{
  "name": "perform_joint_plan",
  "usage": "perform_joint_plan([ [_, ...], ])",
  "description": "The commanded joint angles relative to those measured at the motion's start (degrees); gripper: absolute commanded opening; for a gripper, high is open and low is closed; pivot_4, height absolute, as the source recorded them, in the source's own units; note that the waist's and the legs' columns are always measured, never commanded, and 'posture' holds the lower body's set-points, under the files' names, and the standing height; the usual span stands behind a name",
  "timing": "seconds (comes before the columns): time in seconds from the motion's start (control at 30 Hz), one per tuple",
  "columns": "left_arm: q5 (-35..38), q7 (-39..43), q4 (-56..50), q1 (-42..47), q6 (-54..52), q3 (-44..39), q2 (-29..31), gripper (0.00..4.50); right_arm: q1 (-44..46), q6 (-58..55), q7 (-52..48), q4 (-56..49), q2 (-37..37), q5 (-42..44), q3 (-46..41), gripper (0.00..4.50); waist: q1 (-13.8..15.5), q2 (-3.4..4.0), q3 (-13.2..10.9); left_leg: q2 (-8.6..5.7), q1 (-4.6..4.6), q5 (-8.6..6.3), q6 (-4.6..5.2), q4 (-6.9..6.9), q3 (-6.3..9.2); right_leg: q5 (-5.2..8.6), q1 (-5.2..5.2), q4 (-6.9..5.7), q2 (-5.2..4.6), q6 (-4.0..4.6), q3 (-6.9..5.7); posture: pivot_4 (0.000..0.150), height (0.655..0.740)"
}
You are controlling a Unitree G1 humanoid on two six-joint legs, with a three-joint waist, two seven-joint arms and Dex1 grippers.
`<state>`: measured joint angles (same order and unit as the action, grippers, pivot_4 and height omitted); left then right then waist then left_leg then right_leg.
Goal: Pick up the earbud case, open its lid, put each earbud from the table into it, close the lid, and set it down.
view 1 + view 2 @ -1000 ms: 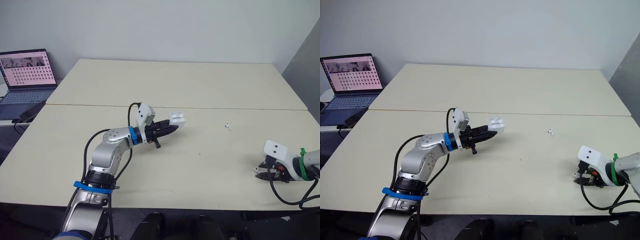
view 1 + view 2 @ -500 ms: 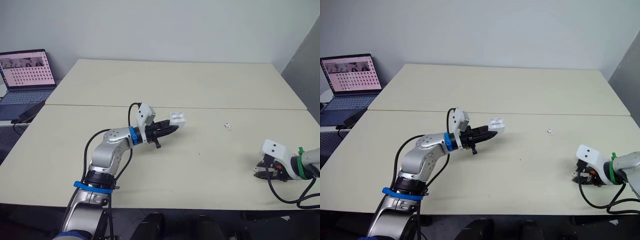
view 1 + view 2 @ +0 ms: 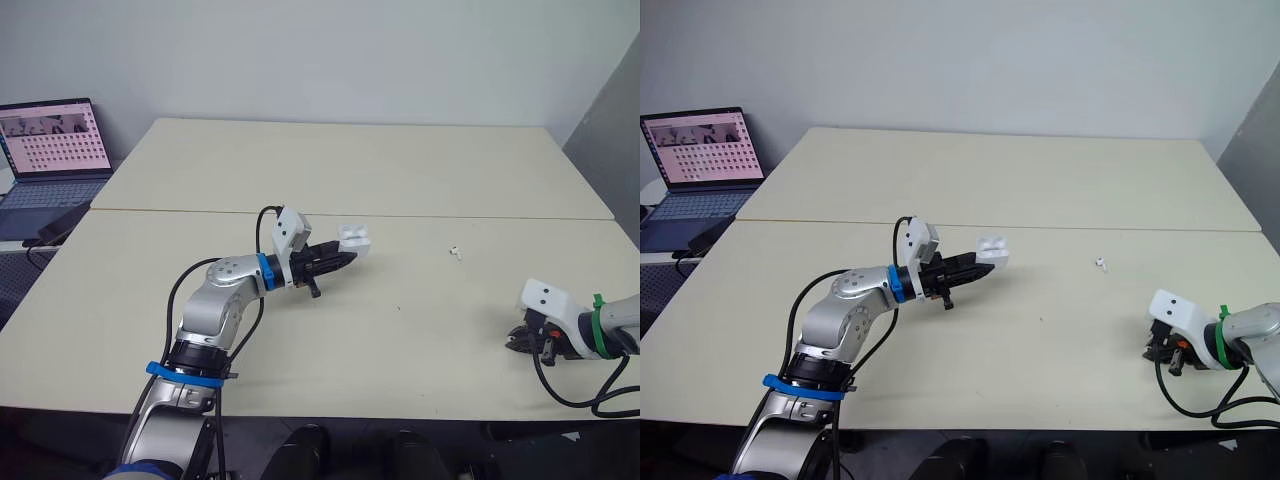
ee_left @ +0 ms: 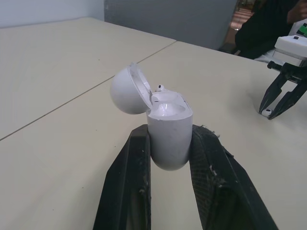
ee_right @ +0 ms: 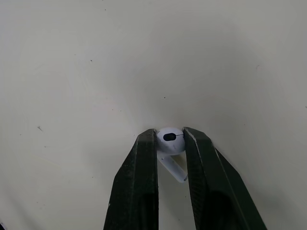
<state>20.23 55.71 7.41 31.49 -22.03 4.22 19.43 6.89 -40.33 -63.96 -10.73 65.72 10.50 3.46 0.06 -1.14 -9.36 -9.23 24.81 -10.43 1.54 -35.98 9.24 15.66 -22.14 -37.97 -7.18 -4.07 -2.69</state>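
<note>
Gripping the earbud case [image 4: 169, 125] upright, lid [image 4: 125, 90] open for loading, the left tool [image 3: 338, 260] hovers while the right tool [image 3: 520, 342] pinches an earbud [image 5: 171, 139].

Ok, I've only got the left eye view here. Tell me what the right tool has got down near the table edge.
Observer: The right tool is shut on an earbud, gripped by its round head.
Operator: Now check the case for me.
Observer: The earbud case has its lid open, swung back on its hinge.
Operator: Give me the grip on it.
Observer: The left tool clamps the case's lower body, clear of the lid.
</note>
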Motion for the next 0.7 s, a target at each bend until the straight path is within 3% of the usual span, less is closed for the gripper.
perform_joint_plan([
  [0.03,0.6,0.3,-1.1,0.7,1.2,-0.4,0.2,0.73,3.4,1.0,-0.9,-2.9,-2.9,3.8,-1.8,0.42,-0.1,0.00,0.0,0.00,0.00,0.00,0.00,0.00,0.00,0.00,0.00,0.00,0.00,0.00,0.00,0.150,0.7400],
  [0.1,0.7,0.3,-0.9,0.6,1.8,-0.4,-0.1,0.73,7.0,1.4,0.4,-4.6,-6.1,5.6,-2.7,0.42,-0.3,0.03,0.0,0.01,0.00,0.00,0.00,0.01,-0.03,0.00,-0.04,-0.02,0.00,0.00,0.03,0.150,0.7400],
  [0.27,2.2,-2.3,-1.9,0.6,4.0,-1.8,-4.1,0.73,27.9,-11.4,20.3,-8.3,-29.9,17.1,-11.6,0.42,-0.5,0.10,-0.1,0.11,0.02,0.01,-0.01,0.02,-0.20,-0.07,-0.13,-0.06,0.03,0.09,0.16,0.150,0.7400],
  [0.37,1.5,-5.6,-1.7,1.8,6.4,-2.4,-6.7,0.73,34.9,-15.6,31.5,-10.7,-42.0,20.6,-15.1,0.42,0.4,0.05,-0.1,0.09,0.06,0.10,-0.18,0.05,-0.02,-0.08,-0.16,-0.05,0.09,0.10,0.10,0.150,0.7400],
  [0.53,0.7,-10.5,-0.2,5.1,10.0,-3.1,-10.1,0.73,40.5,-17.5,46.0,-11.8,-56.8,23.7,-18.0,0.42,0.9,0.05,-0.1,-0.10,0.07,0.12,-0.30,0.03,0.03,-0.10,-0.18,-0.03,0.02,0.10,0.16,0.150,0.7400],
  [0.7,0.2,-13.1,2.5,8.3,12.7,-3.9,-11.5,0.73,40.7,-18.9,53.4,-11.5,-63.0,27.3,-20.0,0.42,0.5,0.08,-0.1,-0.10,0.02,0.13,-0.29,0.01,-0.03,-0.16,-0.20,-0.18,0.06,0.05,0.27,0.150,0.7400],
])
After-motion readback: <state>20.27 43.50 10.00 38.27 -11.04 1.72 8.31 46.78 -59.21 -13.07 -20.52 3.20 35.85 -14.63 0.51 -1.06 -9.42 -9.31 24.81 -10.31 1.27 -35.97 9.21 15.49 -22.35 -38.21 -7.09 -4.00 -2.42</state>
